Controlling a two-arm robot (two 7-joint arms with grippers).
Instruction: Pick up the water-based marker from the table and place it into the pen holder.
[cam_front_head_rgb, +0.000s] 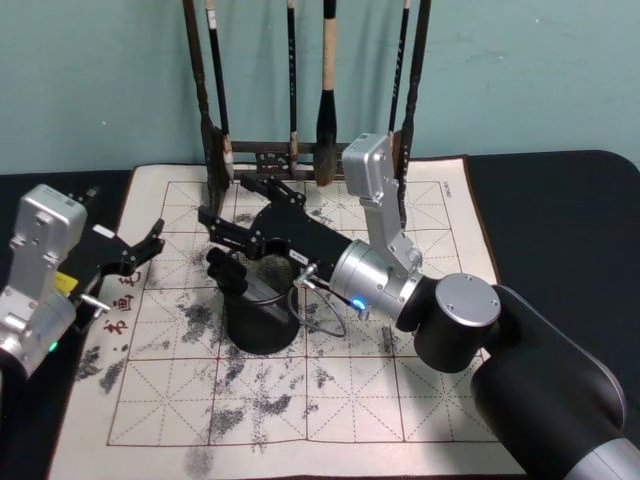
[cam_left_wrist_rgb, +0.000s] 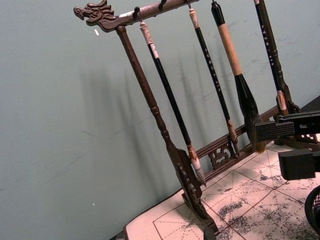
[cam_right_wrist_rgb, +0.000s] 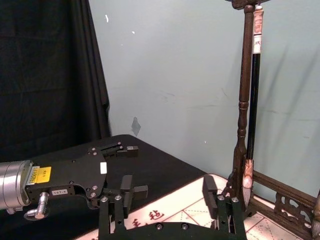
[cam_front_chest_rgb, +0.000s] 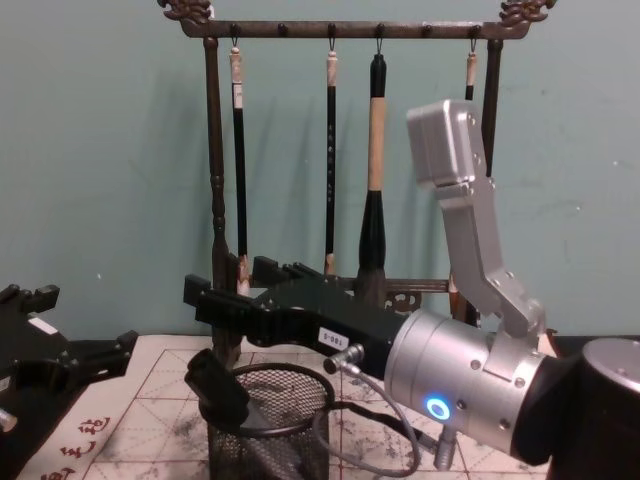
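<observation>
A plain teal wall (cam_front_head_rgb: 520, 70) runs behind a table covered in black cloth (cam_front_head_rgb: 560, 200). A cream gridded calligraphy mat (cam_front_head_rgb: 330, 400), blotched with grey ink stains, lies on it. A dark carved wooden brush rack (cam_front_chest_rgb: 212, 150) stands at the mat's far edge, with calligraphy brushes (cam_front_chest_rgb: 378, 150) hanging from it. A black curtain (cam_right_wrist_rgb: 45, 75) hangs beside the wall.

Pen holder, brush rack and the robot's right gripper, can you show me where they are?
pen holder (cam_front_head_rgb: 262, 330): head view, on its black mesh wall.
brush rack (cam_front_chest_rgb: 290, 30): chest view, on its top bar.
right gripper (cam_front_chest_rgb: 202, 336): chest view, midway between its open fingertips.
</observation>
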